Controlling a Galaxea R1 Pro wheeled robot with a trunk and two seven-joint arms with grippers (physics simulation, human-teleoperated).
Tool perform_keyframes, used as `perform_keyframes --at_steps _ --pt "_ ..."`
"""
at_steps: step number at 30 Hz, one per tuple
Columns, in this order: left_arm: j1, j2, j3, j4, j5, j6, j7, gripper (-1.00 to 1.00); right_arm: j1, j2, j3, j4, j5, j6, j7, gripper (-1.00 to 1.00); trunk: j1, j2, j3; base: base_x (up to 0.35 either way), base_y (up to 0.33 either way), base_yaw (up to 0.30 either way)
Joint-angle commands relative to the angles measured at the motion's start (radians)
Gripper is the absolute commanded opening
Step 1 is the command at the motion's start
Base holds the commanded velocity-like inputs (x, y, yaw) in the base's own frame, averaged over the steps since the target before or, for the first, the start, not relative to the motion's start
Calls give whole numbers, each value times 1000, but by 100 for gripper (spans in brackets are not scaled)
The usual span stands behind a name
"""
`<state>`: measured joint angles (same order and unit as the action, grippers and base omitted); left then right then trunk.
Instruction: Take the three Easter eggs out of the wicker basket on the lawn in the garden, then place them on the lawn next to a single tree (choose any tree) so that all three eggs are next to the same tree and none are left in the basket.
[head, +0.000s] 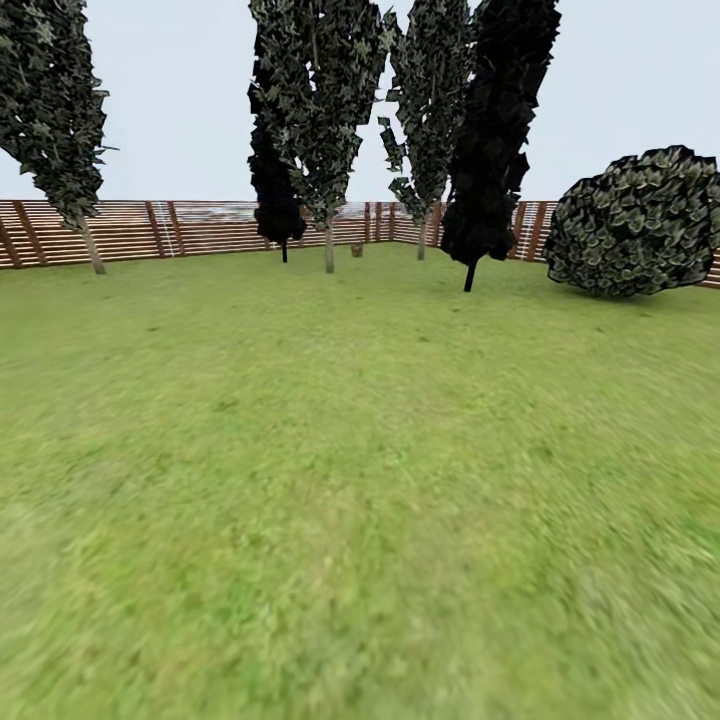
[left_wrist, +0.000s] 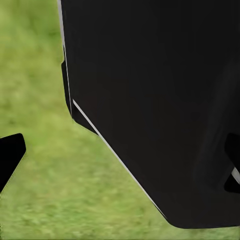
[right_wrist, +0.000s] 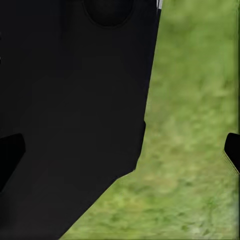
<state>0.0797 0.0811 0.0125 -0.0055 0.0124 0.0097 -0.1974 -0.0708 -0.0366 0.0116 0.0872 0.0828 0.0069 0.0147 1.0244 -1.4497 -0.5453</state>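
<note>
Across the head view stretches the lawn (head: 360, 470), wide and bare, running back to a slatted wooden fence (head: 130, 232) with a row of tall trees in front of it and a round dark bush (head: 640, 222) at the right. A small brown basket shows far off on the lawn near the fence, just right of the middle trunk, but no eggs can be made out from here; the robot seems to be travelling rather than reaching.

In the left wrist view a dark fingertip (left_wrist: 11, 156) pokes in at each side edge, with grass and the robot's black body (left_wrist: 160, 110) between them. The right wrist view shows two dark tips (right_wrist: 10, 152) at opposite edges, with grass and the same black bulk between. That wide spacing suggests the right gripper (right_wrist: 120, 152) stands spread apart and holds nothing. The left gripper is spread wide open too, and nothing shows in its grasp.

The step in hand, as I judge it, is driving forward to the basket. Drive the base forward slowly and keep the basket in view. Keep both arms tucked while driving. Note the leaning grey-brown trunk (head: 92, 250) at far left as a possible drop spot, since it stands clear of the others
</note>
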Motion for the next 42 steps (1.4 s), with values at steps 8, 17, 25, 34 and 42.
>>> perform_keyframes --at_steps 8,17,25,34,42 --pt "0 0 1 0 1 1 -4 100 -1 0 1 2 8 1 2 100 1 0 -1 337 0 0" --pt "0 0 1 -1 1 1 -4 100 -1 0 1 2 9 1 2 100 1 0 -1 337 0 0" --pt "0 0 1 0 1 1 -4 100 -1 0 1 2 9 1 2 100 1 0 -1 337 0 0" --pt "0 0 1 -1 1 1 -4 100 -1 0 1 2 9 1 2 100 1 0 -1 337 0 0" --pt "0 0 1 0 1 1 -4 100 -1 0 1 2 9 2 2 100 1 0 -1 337 0 0"
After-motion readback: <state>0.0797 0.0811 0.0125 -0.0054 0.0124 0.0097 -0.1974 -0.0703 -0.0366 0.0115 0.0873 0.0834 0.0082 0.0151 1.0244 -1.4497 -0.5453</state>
